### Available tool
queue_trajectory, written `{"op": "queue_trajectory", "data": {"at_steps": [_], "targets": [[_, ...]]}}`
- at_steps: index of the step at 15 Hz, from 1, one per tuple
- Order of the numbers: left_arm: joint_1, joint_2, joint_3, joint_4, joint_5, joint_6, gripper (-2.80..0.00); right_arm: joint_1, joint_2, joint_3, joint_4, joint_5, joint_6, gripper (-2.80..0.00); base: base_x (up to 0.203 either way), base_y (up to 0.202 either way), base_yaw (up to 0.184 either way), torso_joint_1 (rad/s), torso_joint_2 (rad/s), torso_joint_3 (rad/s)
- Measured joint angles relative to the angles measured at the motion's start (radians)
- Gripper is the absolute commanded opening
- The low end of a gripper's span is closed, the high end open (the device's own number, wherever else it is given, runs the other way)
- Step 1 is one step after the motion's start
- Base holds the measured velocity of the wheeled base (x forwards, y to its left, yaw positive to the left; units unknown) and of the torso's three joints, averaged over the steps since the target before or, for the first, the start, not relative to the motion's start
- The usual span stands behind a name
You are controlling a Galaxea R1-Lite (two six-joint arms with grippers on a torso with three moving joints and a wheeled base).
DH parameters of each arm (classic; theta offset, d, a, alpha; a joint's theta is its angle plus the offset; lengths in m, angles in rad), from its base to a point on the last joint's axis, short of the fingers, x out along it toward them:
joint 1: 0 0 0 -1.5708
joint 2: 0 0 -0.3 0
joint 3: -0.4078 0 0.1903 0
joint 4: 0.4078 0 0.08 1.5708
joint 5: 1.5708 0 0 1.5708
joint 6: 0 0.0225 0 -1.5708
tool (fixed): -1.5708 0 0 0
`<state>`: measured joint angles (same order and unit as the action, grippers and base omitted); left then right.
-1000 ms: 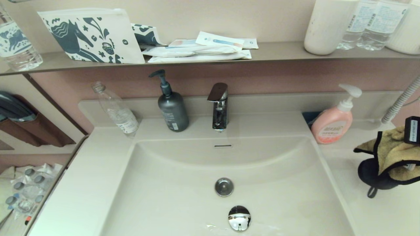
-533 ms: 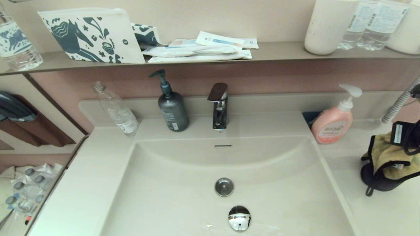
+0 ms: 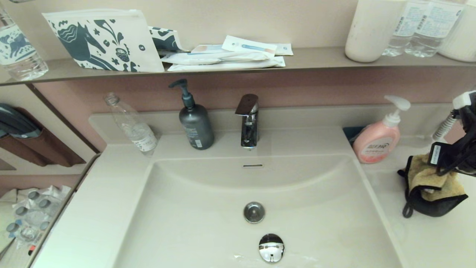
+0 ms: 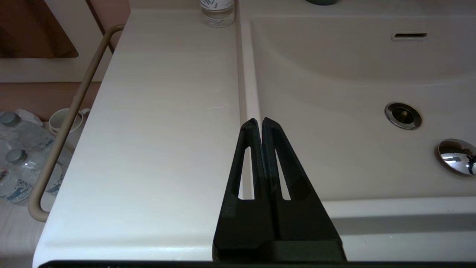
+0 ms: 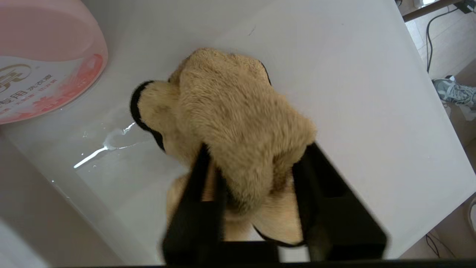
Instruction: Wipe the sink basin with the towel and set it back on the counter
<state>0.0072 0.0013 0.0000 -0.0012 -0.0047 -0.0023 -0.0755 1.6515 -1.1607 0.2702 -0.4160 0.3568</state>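
The mustard-yellow towel point(image 3: 427, 178) point(image 5: 230, 119) lies bunched on the counter point(image 3: 427, 238) point(image 5: 353, 93), right of the sink basin point(image 3: 208, 208) point(image 4: 353, 74). My right gripper point(image 3: 444, 163) point(image 5: 256, 149) sits just above the towel. Its fingers stand apart on either side of the bunch, open. The basin shows its overflow slot point(image 3: 253, 165) and chrome drain plug point(image 3: 271, 247). My left gripper point(image 4: 259, 121) is shut on nothing and hovers over the counter's near left edge, by the basin's left rim. It is outside the head view.
A pink soap bottle point(image 3: 376, 143) point(image 5: 37, 74) stands close behind the towel, with a small water puddle point(image 5: 108, 145) between them. A grey pump bottle point(image 3: 196, 126), the faucet point(image 3: 248, 121) and a leaning clear bottle point(image 3: 134, 126) line the back. A ribbed hose point(image 3: 442, 126) runs at far right.
My right gripper has carried the towel down and slightly left from hanging in the air onto the counter, and its fingers have spread apart. The left arm has not moved.
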Motion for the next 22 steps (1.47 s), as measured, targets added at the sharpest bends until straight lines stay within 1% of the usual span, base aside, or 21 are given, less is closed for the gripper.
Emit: {"op": "queue_trajectory", "data": {"at_steps": [4,6,8,9,12,14,16,18,22], "targets": [[0.000,0.000,0.000,0.000,0.000,0.000,-2.80,0.002,-0.026,-0.004,0.031,-0.003,-0.021,0.00,0.000,0.000,0.000,0.000,0.00,0.000],[0.000,0.000,0.000,0.000,0.000,0.000,-2.80,0.018,-0.062,-0.004,0.101,0.006,-0.024,0.00,0.000,0.000,0.000,0.000,0.00,0.000],[0.000,0.000,0.000,0.000,0.000,0.000,-2.80,0.058,-0.112,-0.011,0.193,0.028,-0.018,0.00,0.000,0.000,0.000,0.000,0.00,0.000],[0.000,0.000,0.000,0.000,0.000,0.000,-2.80,0.079,-0.134,-0.013,0.223,0.045,-0.017,-2.80,0.000,0.000,0.000,0.000,0.00,0.000],[0.000,0.000,0.000,0.000,0.000,0.000,-2.80,0.136,-0.186,-0.007,0.250,0.060,-0.016,-2.80,0.000,0.000,0.000,0.000,0.00,0.000],[0.000,0.000,0.000,0.000,0.000,0.000,-2.80,0.164,-0.217,0.009,0.253,0.086,-0.016,-2.80,0.000,0.000,0.000,0.000,0.00,0.000],[0.000,0.000,0.000,0.000,0.000,0.000,-2.80,0.195,-0.258,0.053,0.254,0.104,-0.016,-2.80,0.000,0.000,0.000,0.000,0.00,0.000],[0.000,0.000,0.000,0.000,0.000,0.000,-2.80,0.232,-0.314,0.120,0.255,0.106,-0.009,-2.80,0.000,0.000,0.000,0.000,0.00,0.000],[0.000,0.000,0.000,0.000,0.000,0.000,-2.80,0.293,-0.468,0.242,0.282,0.129,0.034,-2.80,0.000,0.000,0.000,0.000,0.00,0.000]]}}
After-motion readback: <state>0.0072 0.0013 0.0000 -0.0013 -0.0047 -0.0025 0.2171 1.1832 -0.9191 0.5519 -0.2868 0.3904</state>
